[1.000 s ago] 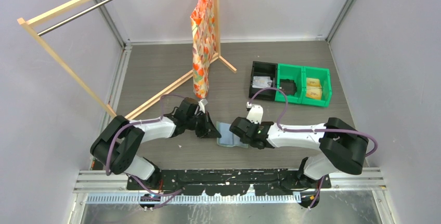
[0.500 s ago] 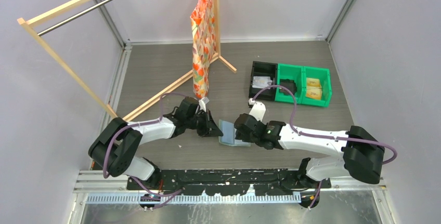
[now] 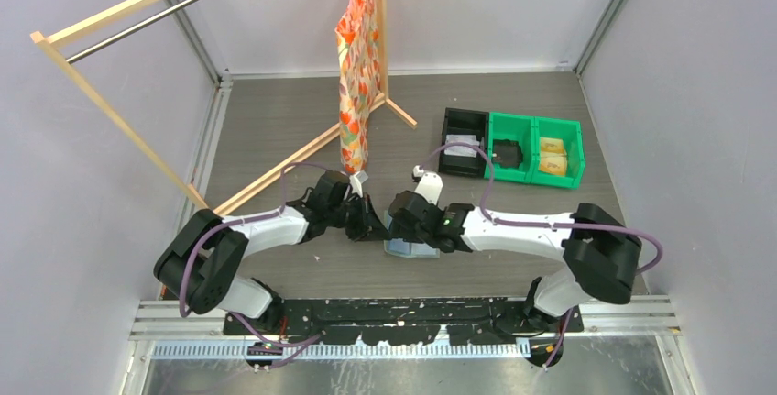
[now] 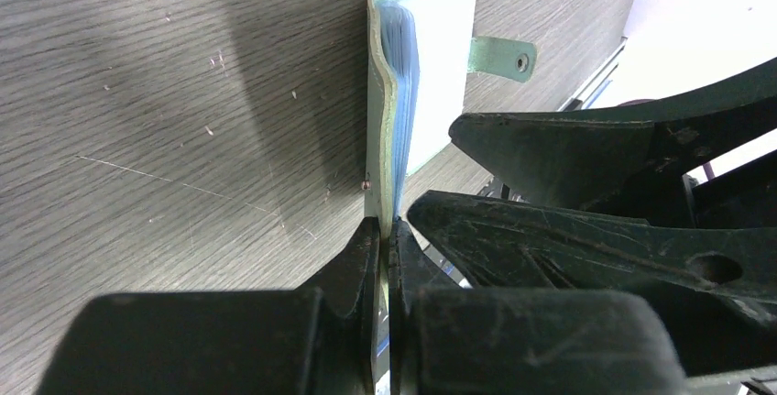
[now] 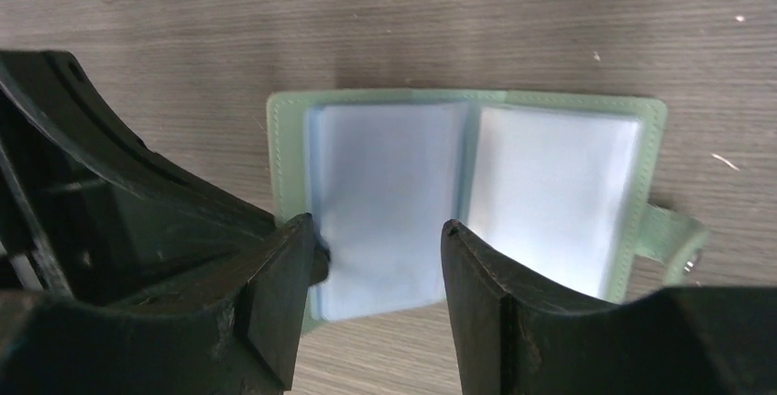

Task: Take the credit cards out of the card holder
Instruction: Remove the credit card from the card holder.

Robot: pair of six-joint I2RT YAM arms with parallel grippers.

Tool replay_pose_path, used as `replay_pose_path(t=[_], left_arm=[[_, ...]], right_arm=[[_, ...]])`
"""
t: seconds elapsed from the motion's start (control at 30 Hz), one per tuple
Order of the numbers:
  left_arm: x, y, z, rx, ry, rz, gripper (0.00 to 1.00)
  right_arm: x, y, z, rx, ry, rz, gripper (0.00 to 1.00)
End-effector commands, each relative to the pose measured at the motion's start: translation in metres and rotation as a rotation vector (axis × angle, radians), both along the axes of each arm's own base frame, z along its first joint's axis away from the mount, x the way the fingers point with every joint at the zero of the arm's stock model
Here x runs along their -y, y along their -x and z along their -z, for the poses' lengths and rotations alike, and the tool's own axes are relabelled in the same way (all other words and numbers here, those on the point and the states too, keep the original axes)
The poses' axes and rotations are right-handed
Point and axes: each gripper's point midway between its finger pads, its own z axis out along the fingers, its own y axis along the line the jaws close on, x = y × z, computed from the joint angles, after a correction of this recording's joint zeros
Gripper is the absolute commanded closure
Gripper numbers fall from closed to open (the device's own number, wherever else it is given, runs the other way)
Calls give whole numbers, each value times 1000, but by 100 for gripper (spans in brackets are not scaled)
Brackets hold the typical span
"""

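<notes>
We see the left pincer [image 4: 386, 239] clenched on the green cover edge of the card holder [image 4: 438, 65], which stretches straight out from its tips across the bench [image 4: 137, 93]. The right pincer [image 5: 376, 244] hangs released over the opened holder. Its two fingers straddle one pale blue pocket, and the snap tab [image 5: 673, 241] lies out beyond the other pocket, well to one side of them.

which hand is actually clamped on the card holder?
The left hand: its fingers are shut on one edge of the card holder. The right hand is open over the pale blue pockets, gripping nothing.
</notes>
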Motion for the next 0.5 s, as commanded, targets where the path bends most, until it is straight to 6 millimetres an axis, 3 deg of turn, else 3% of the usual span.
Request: replay_pose_path(t=[0.0,0.17,0.47], left_arm=[[5,-3,-10,42,29,18,99],[3,-2,-11,47,25,19,99],[3,-2,-11,49,20,17,99]], right_arm=[[-19,-17,-13,43,-9,19,42],[-18,-16,1,19,35,22,45],[7,-15,10,14,84,62,56]])
